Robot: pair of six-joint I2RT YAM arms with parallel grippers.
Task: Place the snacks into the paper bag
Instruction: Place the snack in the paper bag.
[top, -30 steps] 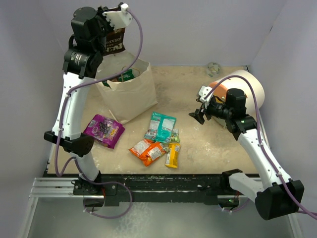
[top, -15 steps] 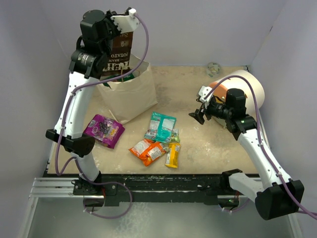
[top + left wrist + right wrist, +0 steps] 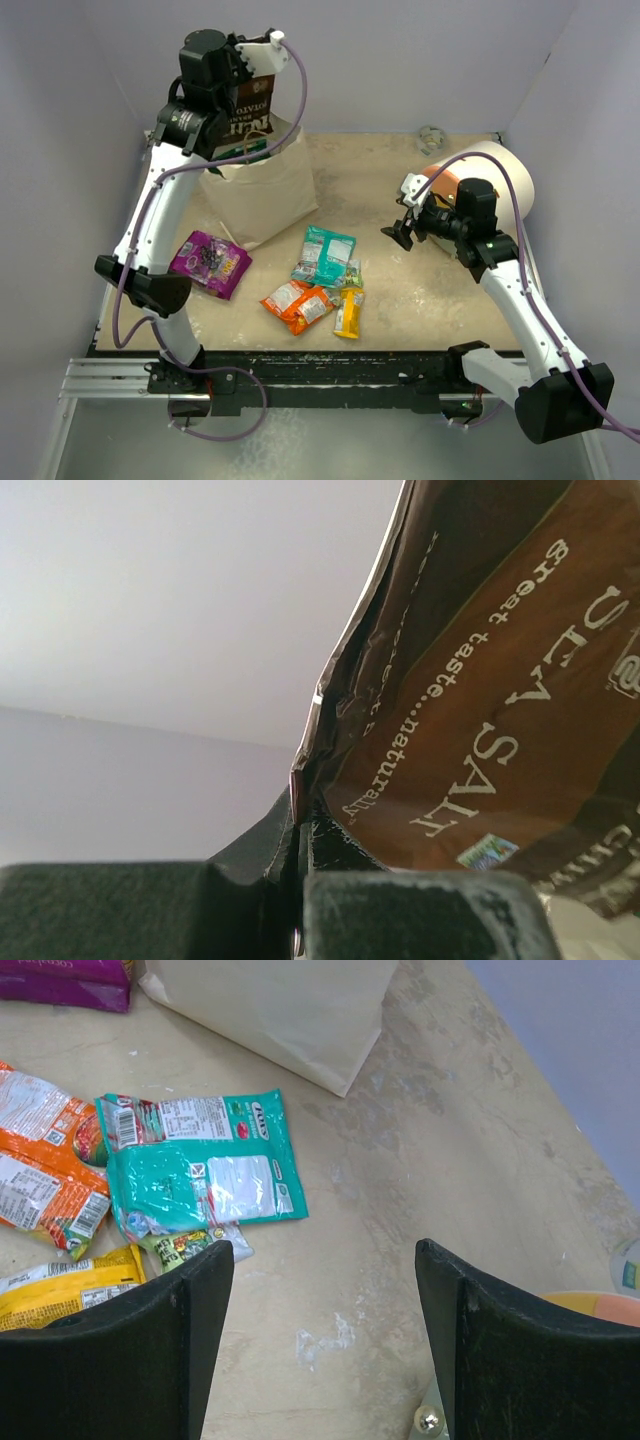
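The left fingers are pinched shut on the crimped edge of the brown potato chip bag. The bag hangs below them with its long axis near upright, leaning a little, its lettering upside down from above. Its lower end reaches the open mouth of the paper bag directly beneath, where a green packet shows; whether it is inside I cannot tell. The left wrist view gives only that clamp and the words "SEA SALT" against the wall, while the overhead view supplies the paper bag. The right fingers are spread wide, holding nothing, above the bench, with the orange-faced cream cylinder just behind them. Their wrist view shows, ahead and to their left, a teal pouch lying flat over a small green-printed packet, orange packets, a yellow bar by the left finger and a purple pouch farthest off.
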